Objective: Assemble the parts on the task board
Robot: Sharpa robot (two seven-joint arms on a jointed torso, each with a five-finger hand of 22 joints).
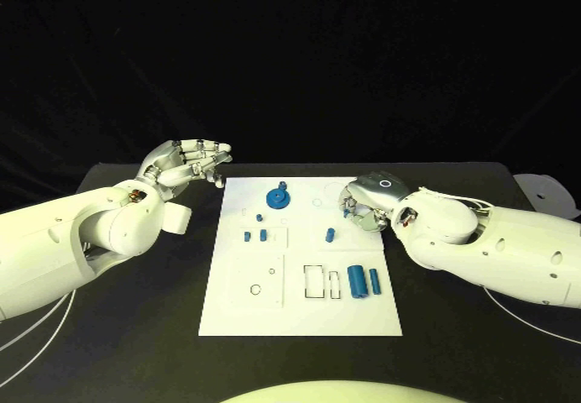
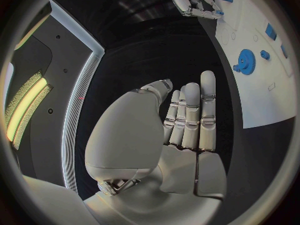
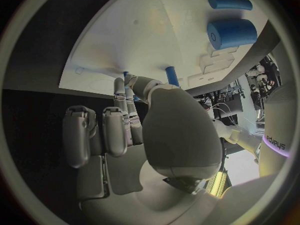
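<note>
We find the left robot hand point(image 1: 188, 162) spread empty off the white task board's point(image 1: 243, 315) far-left corner, while the right robot hand point(image 1: 369, 200), at its right edge, seemingly pinches a small blue peg point(image 3: 171, 76) for insertion.

dim black surroundings, brightly lit task board point(image 1: 303, 294), fisheye-bent edges in wrist views.

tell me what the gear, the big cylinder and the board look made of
Gear: likely moulded or printed plastic, matte, uniform blue with no metallic glint. Big cylinder: apparently the same blue plastic, smooth with a soft sheen in the right wrist view. Board: flat white matte plate with cut recesses, probably plastic, though painted metal can't be ruled out.
</note>
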